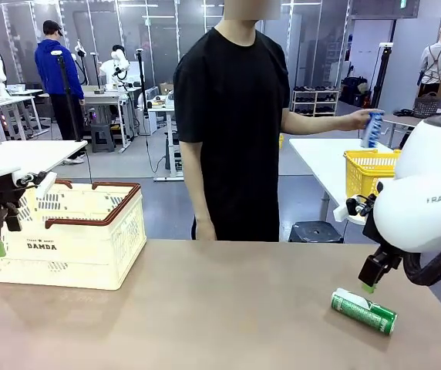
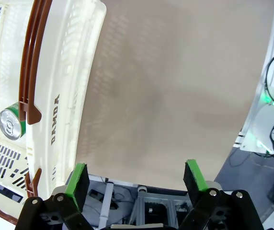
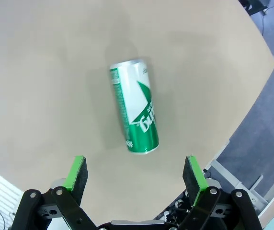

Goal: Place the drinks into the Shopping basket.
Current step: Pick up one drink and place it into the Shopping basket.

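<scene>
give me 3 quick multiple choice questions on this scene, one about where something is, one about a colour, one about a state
1. Where on the table is the green can that lies on its side?
a) at the left edge
b) at the middle of the far edge
c) on the right side, close by the right claw

2. What colour is the tall can in the person's hand?
a) blue and white
b) red
c) black

3. What state is the right claw in?
a) shut on the green can
b) open, holding nothing
c) shut, holding nothing

Answers:
1 c, the front view shows it lying near that claw at the table's right end.
2 a, its side is blue with white print.
3 b, the wrist view shows its fingers wide apart above the can, touching nothing.
</scene>
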